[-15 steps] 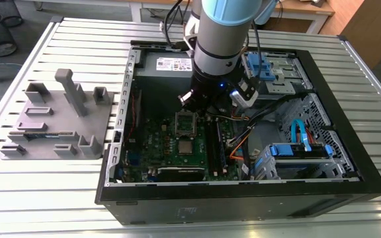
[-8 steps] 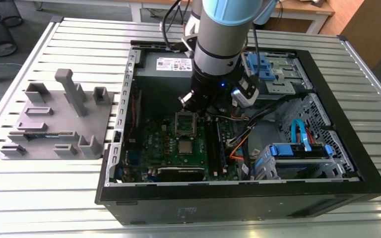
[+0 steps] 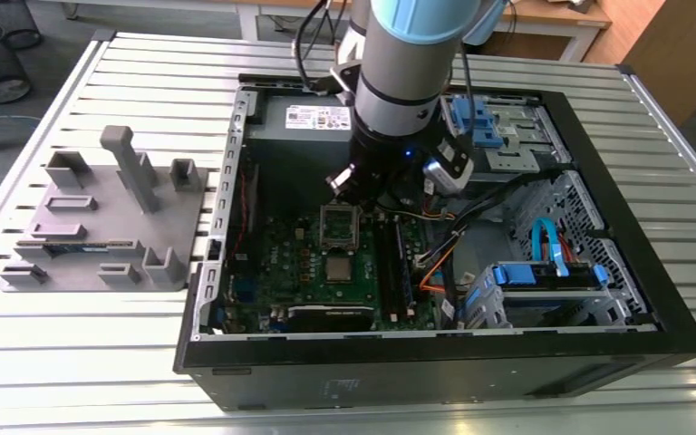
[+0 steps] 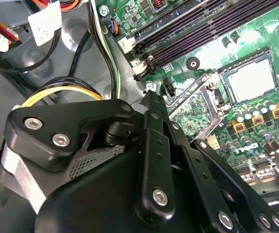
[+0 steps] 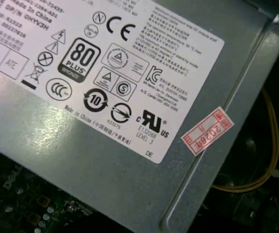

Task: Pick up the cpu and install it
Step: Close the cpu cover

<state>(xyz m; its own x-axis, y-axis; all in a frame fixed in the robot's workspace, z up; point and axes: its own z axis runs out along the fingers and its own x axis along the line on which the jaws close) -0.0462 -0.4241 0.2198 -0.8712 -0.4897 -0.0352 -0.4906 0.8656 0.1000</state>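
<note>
The cpu [image 4: 252,80], a light, stiff yet fragile chip best gripped by its bare edges, lies flat mid-motherboard [image 3: 282,252] just beside the hollow socket frame [image 4: 198,104], with the gripper [image 3: 370,199] close above that frame, fully shut on nothing.

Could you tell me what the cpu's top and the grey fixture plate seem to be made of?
The cpu: its top looks like bare metal, pale satin silver, reflecting light evenly in the second wrist view. The grey fixture plate: probably plastic, perhaps printed; matt uniform grey with blocky posts and no glints.
</note>
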